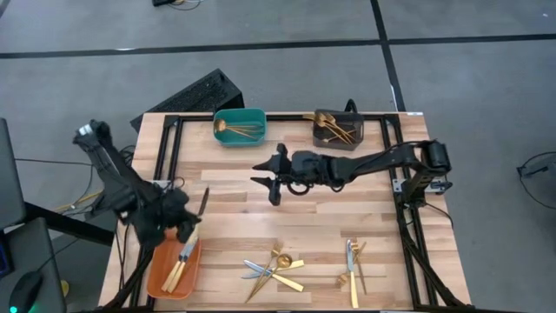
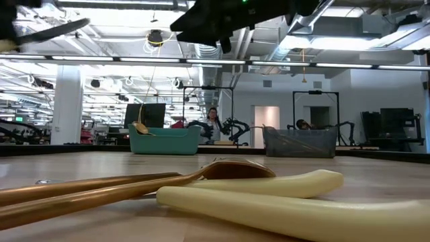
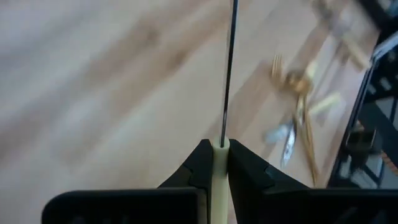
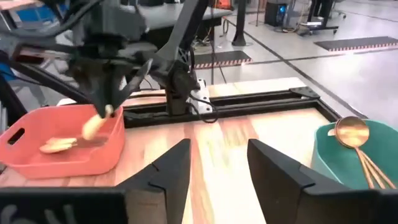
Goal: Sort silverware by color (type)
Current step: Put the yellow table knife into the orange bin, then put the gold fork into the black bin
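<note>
Step in hand: left gripper (image 1: 193, 219) clenched on a knife (image 1: 201, 203), pale cream handle pinched between fingers (image 3: 200, 167), thin blade sticking out edge-on in left wrist view. Hovering just over the orange bin (image 1: 157, 271) at bench's front-left corner; bin already holds pale-handled knives (image 1: 181, 261). Looks like a drop-off w/ knife not yet released.

Next, prob: lower over the bin, line handle w/ bin's long side, open, then clear upward. Risk: blade overhanging the rim.

Right gripper (image 1: 271, 181) released, nothing between its fingers per right wrist view, parked mid-bench, well apart from any piece.

Rest of silverware:
- teal bin (image 1: 252, 116), back edge, left of centre: gold spoons (image 1: 234, 130), round bowls, shiny.
- dark grey bin (image 1: 320, 138), back edge, right of centre: gold forks (image 1: 335, 129).
- unsorted near front edge: crossed cluster (image 1: 274, 268) w/ spoon, silver blades, cream handles; second small group (image 1: 352, 263) to its right.

Bench (image 1: 234, 174): light wood planks, black rail frame. Pieces thin, slick metal, lying flat, so pickup prob needs fingertips right at the surface.
</note>
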`<action>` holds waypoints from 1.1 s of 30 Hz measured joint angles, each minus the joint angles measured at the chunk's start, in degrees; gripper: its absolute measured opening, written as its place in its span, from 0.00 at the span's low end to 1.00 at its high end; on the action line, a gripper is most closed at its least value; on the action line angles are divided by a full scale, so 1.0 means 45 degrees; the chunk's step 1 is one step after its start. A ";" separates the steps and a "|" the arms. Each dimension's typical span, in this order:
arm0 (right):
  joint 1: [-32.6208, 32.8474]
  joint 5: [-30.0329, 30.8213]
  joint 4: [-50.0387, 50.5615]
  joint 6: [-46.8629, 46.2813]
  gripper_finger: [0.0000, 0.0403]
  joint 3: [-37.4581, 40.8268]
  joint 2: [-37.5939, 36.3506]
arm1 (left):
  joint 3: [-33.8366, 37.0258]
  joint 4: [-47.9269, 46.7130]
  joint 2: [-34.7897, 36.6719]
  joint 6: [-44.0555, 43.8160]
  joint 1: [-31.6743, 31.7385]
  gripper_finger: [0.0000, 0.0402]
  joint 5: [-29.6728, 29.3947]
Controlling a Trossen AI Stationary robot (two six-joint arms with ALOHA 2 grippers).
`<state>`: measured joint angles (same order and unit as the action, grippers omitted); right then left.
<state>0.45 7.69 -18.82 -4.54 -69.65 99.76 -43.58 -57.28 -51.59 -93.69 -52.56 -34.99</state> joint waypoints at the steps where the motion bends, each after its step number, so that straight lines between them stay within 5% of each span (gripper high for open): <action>1: 0.0038 0.0004 -0.0012 -0.0004 0.46 0.0000 0.0063 | 0.0055 -0.0162 -0.0258 -0.1056 -0.0588 0.04 0.0096; 9: 0.0131 0.0004 -0.0046 -0.0004 0.46 0.0000 0.0157 | 0.0114 -0.0157 -0.2250 -0.6694 -0.4344 0.05 0.1143; 16: 0.0131 -0.0001 -0.0267 -0.0038 0.46 0.0000 0.0157 | 0.0114 0.1163 -0.3834 -0.6683 -0.4879 0.06 0.1331; 22: 0.0158 -0.0014 0.0191 0.0032 0.46 0.0000 0.0076 | 0.0114 0.1068 -0.4337 -0.6383 -0.4769 0.17 0.2334; 29: 0.0147 -0.0015 0.4232 -0.0034 0.46 -0.0040 -0.0655 | 0.0109 -0.0032 -0.3599 -0.6334 -0.4604 0.36 0.2246; 33: 0.0324 -0.0011 0.7021 -0.1430 0.46 -0.0202 -0.1146 | 0.0109 -0.1236 -0.2670 -0.5253 -0.4057 0.44 0.0733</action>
<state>1.90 7.64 12.77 -10.98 -70.56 94.60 -43.09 -62.84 -63.61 -117.33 -70.82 -31.69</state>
